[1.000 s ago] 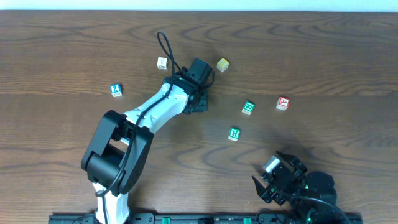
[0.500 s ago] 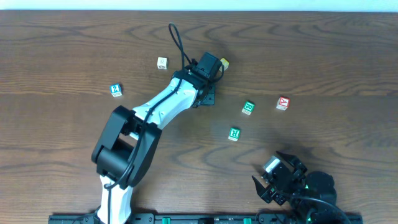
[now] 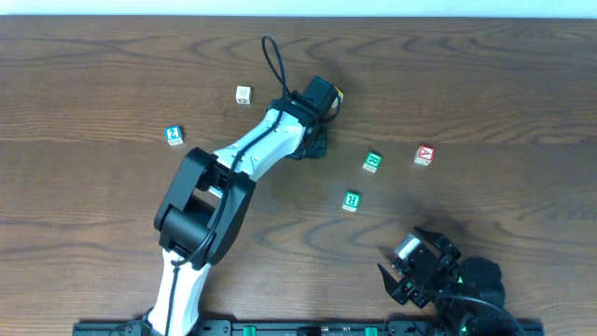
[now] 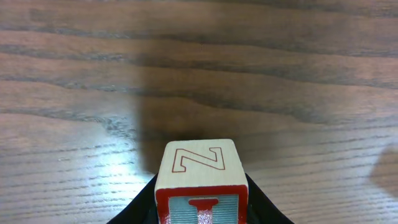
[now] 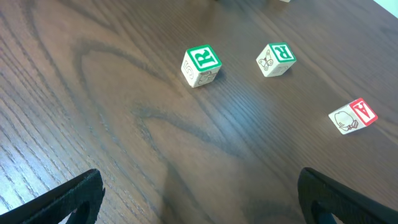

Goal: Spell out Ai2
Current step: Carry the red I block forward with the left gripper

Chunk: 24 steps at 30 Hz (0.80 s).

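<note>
2 cube (image 3: 174,135): far left, alone. My left gripper (image 4: 200,210): clamped on a red-lettered cube (image 4: 199,171), outlined Z on top, front letter cut off, far centre. A cube (image 3: 424,155): right side. My right gripper (image 3: 409,254): fingers spread apart, holding nothing, near right.

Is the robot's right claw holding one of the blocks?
No, the right gripper is wide open over bare table, with nothing between its jaws.

Table (image 3: 93,215): dark brown, wood grain
Z-topped cube (image 4: 198,177): cream top, red outlined "Z"; front red-bordered, pale blue (letter cut off)
R cube (image 5: 201,65): white, green-framed letter
A cube (image 5: 352,116): white, red letter
2 cube (image 3: 173,135): white, blue
</note>
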Each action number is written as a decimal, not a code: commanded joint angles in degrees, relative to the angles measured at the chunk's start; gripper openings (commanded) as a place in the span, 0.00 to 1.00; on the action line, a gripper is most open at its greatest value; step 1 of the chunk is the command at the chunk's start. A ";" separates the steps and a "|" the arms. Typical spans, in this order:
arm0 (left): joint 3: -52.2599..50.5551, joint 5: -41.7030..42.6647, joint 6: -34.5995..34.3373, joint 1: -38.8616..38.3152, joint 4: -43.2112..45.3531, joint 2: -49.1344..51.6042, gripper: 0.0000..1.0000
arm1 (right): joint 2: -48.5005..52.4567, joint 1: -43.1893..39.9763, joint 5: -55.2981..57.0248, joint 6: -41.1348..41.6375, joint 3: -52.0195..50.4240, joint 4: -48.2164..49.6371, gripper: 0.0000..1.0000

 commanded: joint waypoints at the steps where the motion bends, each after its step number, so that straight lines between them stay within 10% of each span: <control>1: 1.40 0.13 -1.18 -1.05 -0.39 0.33 0.05 | -0.31 -0.48 -0.85 -0.31 -0.76 -0.13 0.99; 17: 1.38 -4.61 -1.60 -1.75 -0.76 0.76 0.09 | -0.31 -0.48 -0.85 -0.31 -0.76 -0.13 0.99; 24: 1.33 -4.52 -1.53 -1.75 -0.90 0.76 0.29 | -0.31 -0.48 -0.85 -0.31 -0.76 -0.13 0.99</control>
